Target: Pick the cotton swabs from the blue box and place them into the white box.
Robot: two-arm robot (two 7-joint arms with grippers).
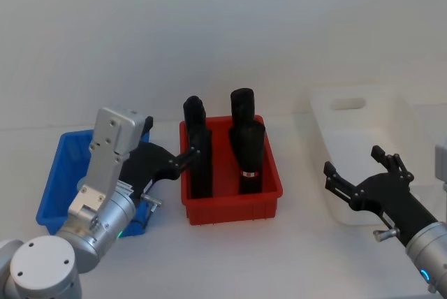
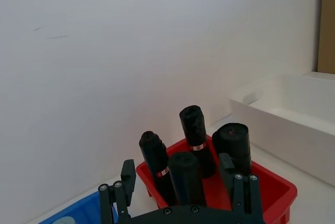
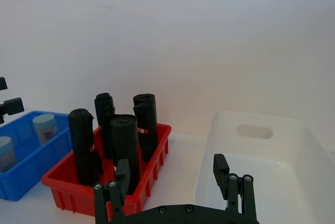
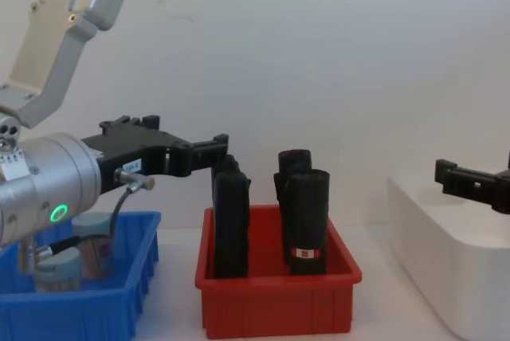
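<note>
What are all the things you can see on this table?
blue box: one, bright blue, on the robot's left
cotton swab tubs: two that I can see, clear with pale blue lids, inside the blue box
red bin: one, red, in the middle
black rolls: four, black, standing up in the red bin
white box: one, white, on the robot's right
table: one, white, under everything
left gripper: one, black, open, over the blue box's end next to the red bin
right gripper: one, black, open, by the white box

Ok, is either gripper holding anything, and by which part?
Nothing is held: the left gripper and right gripper are both open and empty.
</note>
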